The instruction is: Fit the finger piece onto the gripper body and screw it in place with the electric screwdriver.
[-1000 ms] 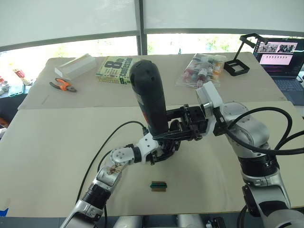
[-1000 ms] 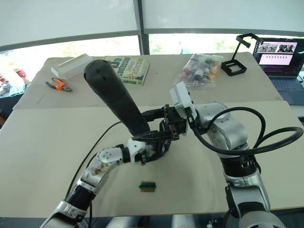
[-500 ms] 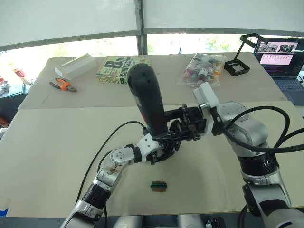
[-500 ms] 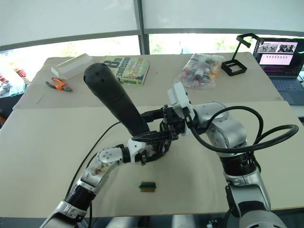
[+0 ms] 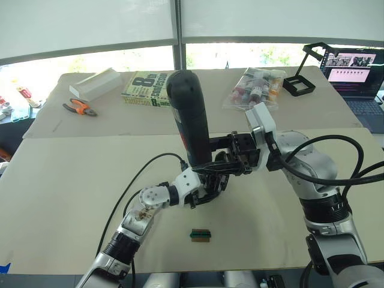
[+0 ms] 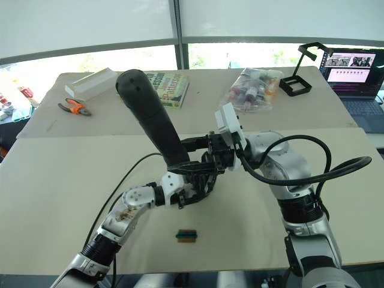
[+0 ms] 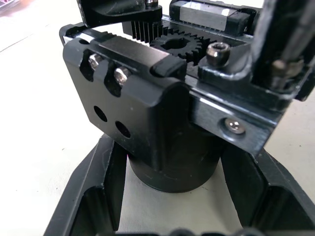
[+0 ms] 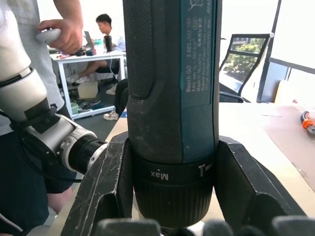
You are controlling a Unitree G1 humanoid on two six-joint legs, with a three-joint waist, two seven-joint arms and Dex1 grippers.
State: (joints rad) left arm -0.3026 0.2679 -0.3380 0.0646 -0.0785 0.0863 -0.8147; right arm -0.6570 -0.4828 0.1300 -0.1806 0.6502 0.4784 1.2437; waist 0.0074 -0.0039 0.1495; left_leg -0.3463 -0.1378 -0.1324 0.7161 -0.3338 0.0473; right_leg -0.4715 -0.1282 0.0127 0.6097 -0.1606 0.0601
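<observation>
The electric screwdriver [image 5: 190, 117], a thick black cylinder, stands nearly upright over the table's middle with its top leaning slightly left. My right gripper [image 5: 210, 163] is shut on its lower end, and in the right wrist view both fingers [image 8: 106, 182] clasp its collar [image 8: 172, 187]. Its bit is hidden. Just below it, my left gripper [image 5: 207, 187] is shut on the gripper body [image 7: 147, 113], whose round base sits between the fingers [image 7: 93, 196]. The body shows a gear and several screws. The finger piece is on top of it.
A small green-and-brown block [image 5: 200, 234] lies near the front edge. At the back of the table are orange pliers [image 5: 79, 108], a white box [image 5: 96, 83], a book [image 5: 147, 88], a bag of small bottles [image 5: 255, 87], a black stand [image 5: 306, 69] and a laptop [image 5: 357, 75]. People [image 8: 64, 29] show in the right wrist view.
The screwdriver's top has swung a little to the right and stands more upright. The left gripper and the gripper body have stayed in place.
</observation>
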